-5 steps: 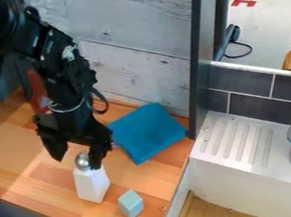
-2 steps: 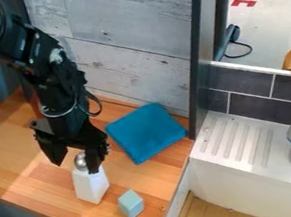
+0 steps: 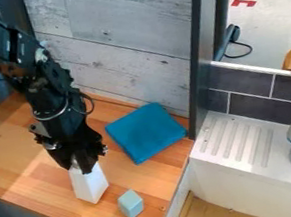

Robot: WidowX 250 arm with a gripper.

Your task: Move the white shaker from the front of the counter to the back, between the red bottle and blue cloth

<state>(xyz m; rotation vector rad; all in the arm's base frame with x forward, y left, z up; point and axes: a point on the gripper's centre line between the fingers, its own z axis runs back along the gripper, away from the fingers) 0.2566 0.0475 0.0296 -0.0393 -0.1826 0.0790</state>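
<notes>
End effector (image 3: 81,168) has closed around the white pepper mill (image 3: 91,187) (still upright), so my grasp looks established.

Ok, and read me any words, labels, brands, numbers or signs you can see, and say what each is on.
None that I can read.
White bottle, cloth, block: no lettering visible.
Red mark on the pale surface: a bent shape, no readable letters.
Pale spots on the arm: too small to tell.
</notes>
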